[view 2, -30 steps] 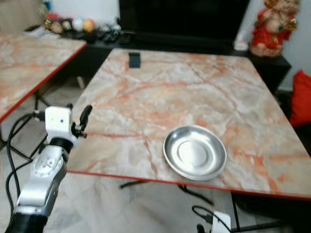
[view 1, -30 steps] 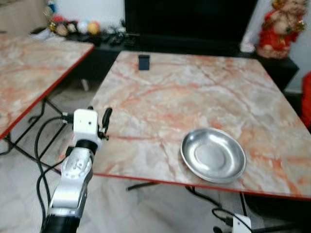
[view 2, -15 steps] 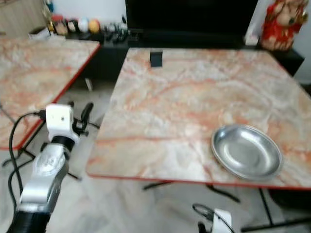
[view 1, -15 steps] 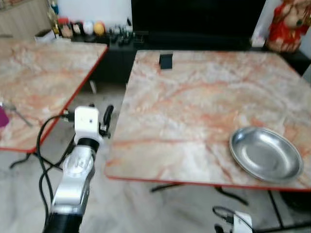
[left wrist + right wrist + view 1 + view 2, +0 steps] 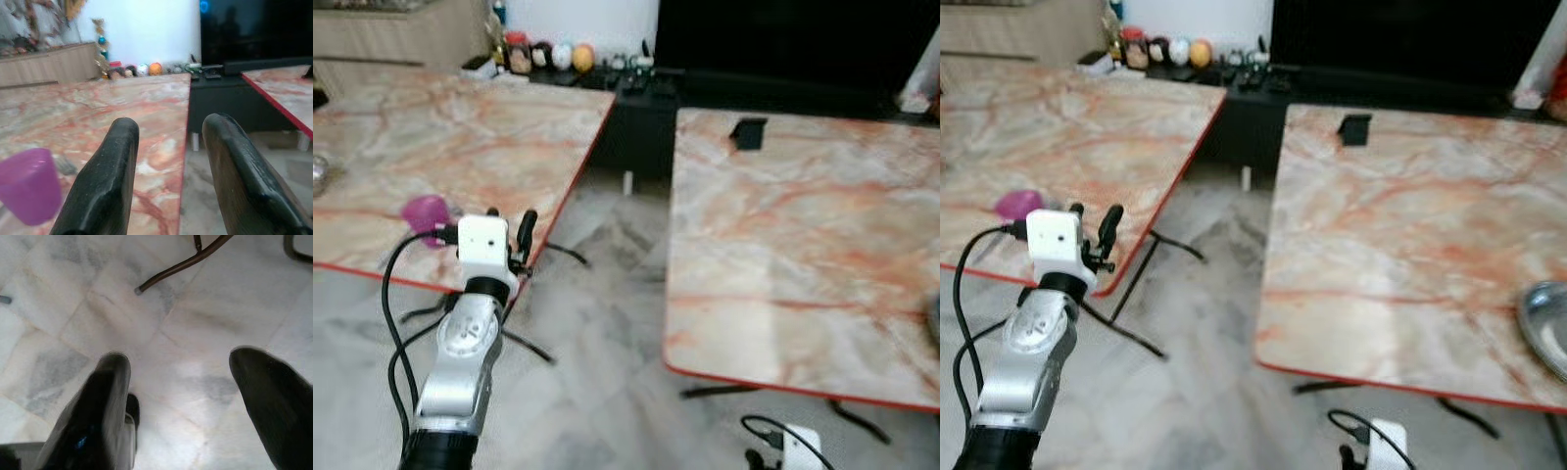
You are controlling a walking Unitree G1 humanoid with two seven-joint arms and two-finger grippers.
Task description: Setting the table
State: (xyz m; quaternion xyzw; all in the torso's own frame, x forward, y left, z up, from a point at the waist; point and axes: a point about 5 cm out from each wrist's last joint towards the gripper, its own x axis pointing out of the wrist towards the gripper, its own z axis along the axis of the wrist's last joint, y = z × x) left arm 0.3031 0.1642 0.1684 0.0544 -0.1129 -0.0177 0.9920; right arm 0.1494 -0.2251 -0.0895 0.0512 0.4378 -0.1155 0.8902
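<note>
- Step in hand, as judged: fetching the next item for the setting. The left gripper (image 5: 509, 240) is raised at the near edge of the left table (image 5: 460, 137), fingers spread apart and holding nothing.
- Task's thing: a purple cup (image 5: 29, 183) stands on the left table near its near edge, just beyond the left gripper and apart from its fingers (image 5: 105, 181).
- The silver plate (image 5: 1547, 328) lies on the right table (image 5: 1410, 225) near the near edge, well apart from the cup.
- Next move, as judged: the robot keeps turning left, with the left gripper still open.
- The right gripper (image 5: 186, 396) hangs idle over the floor, fingers apart and empty.
- Hard to make out: the plate is cut by the frame edge; a dark small object (image 5: 747, 132) on the right table cannot be identified; a thin item beside the cup is blurred.
</note>
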